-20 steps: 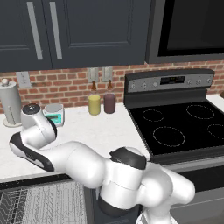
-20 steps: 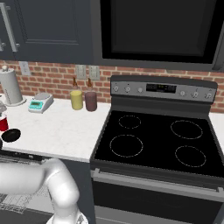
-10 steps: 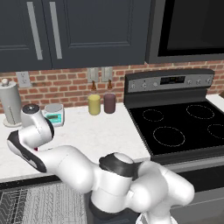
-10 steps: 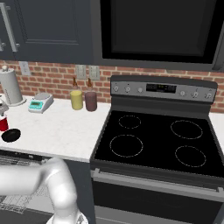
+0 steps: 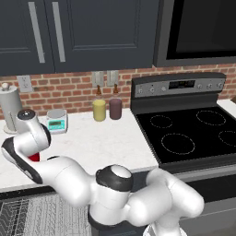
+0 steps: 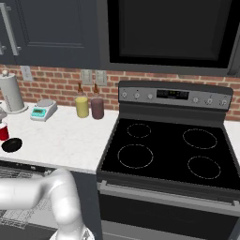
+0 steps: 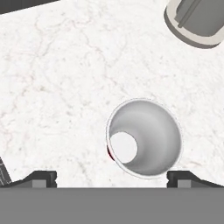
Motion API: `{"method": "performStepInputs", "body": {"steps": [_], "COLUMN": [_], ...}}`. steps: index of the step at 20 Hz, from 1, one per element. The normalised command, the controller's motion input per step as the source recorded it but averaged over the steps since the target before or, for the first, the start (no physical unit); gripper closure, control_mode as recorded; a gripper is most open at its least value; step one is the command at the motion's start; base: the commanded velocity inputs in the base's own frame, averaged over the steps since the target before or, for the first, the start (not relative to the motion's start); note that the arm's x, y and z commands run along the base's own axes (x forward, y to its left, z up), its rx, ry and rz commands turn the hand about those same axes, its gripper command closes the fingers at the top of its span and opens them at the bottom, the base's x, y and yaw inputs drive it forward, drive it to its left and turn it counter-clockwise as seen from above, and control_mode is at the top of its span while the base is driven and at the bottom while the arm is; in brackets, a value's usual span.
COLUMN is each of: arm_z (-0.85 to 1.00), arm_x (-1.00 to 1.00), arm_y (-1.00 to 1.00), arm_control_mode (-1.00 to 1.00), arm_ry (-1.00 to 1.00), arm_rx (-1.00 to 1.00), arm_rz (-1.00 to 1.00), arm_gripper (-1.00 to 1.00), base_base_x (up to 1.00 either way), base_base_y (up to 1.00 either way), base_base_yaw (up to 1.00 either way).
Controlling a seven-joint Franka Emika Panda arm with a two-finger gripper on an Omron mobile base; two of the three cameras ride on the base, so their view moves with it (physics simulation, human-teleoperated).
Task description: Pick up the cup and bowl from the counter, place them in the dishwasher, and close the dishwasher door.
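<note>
While arm shifted left, pincer (image 7: 111, 177) over cup (image 7: 144, 138).

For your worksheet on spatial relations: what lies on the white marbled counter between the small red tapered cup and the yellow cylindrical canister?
In the right base view, only the teal kitchen scale sits near that stretch, set back; between the red cup and yellow canister the counter is bare.

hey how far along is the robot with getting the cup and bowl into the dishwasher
Nothing looks finished yet. The cup and bowl both sit on the counter. In hand: the open claw hovers above the cup, not gripping it. Left: loading both into the dishwasher, whose rack shows, then closing its door.
</note>
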Motion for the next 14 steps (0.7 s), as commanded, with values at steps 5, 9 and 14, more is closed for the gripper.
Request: {"method": "performStepInputs", "body": {"steps": [5,9,14], "arm_z": [-0.07,-0.16,-0.14], "arm_x": [0.05,0.06,0.05], "arm_y": [0.15,0.08,0.03], "arm_control_mode": [-1.00,-1.00,-1.00], "arm_ry": [0.00,0.00,0.00], "arm_rx": [0.00,0.00,0.00], "arm_rz": [0.00,0.01,0.02], "arm_gripper": [-1.00,-1.00,-1.00], "base_base_x": [0.00,0.00,0.00], "base_base_y": [0.00,0.00,0.00], "base_base_yaw": [0.00,0.00,0.00]}}
